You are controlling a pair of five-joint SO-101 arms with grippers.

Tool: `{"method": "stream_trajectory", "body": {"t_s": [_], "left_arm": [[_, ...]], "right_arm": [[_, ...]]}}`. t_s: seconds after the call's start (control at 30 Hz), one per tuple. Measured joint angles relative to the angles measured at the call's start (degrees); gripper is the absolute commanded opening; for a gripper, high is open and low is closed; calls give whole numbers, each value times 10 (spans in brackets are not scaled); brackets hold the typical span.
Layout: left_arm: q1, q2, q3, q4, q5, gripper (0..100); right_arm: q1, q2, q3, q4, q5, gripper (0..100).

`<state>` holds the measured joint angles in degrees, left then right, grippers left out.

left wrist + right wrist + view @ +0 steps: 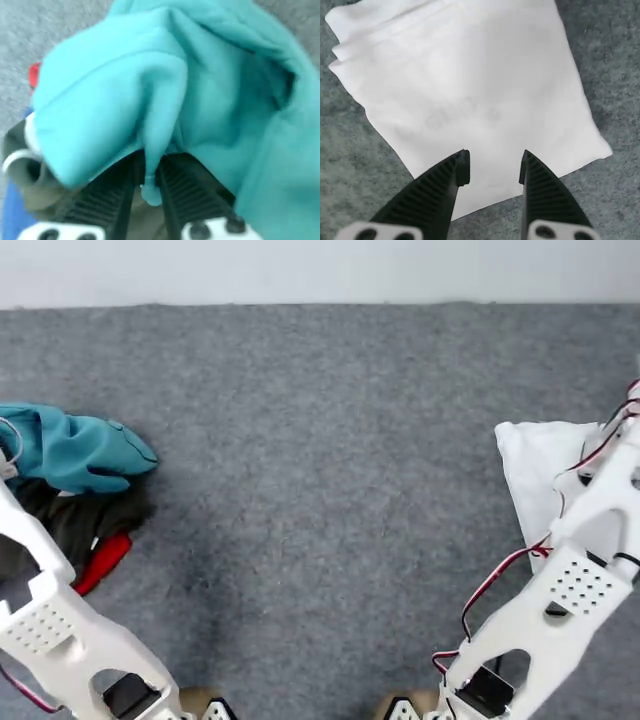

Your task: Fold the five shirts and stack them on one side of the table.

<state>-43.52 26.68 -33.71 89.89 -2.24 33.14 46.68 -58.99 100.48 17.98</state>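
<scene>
Left gripper (150, 167) is pinching a fold of the crumpled teal fabric shirt (75, 445), jaws closing tight on the cloth, at the left edge of the high view. That shirt is lying on top of a dark, possibly olive garment (70, 515), with a red garment (105, 560) peeking out below it. Right gripper (492, 167) is hovering, jaws moderately parted, over the folded white shirt (470, 85), which is sitting at the right edge on the grey felt table (330, 490).
</scene>
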Motion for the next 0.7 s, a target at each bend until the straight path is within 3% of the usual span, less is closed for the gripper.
{"method": "stream_trajectory", "body": {"t_s": [0.13,0.3,0.47,0.7], "left_arm": [[31,-50,-83,78,0,12],[122,-158,-108,95,0,12],[296,-280,-108,95,-7,12],[535,-389,-113,95,-108,12]], "right_arm": [[-5,0,39,0,0,184],[-6,0,48,0,0,184],[-6,0,49,0,0,184],[-6,0,49,0,0,184]]}}
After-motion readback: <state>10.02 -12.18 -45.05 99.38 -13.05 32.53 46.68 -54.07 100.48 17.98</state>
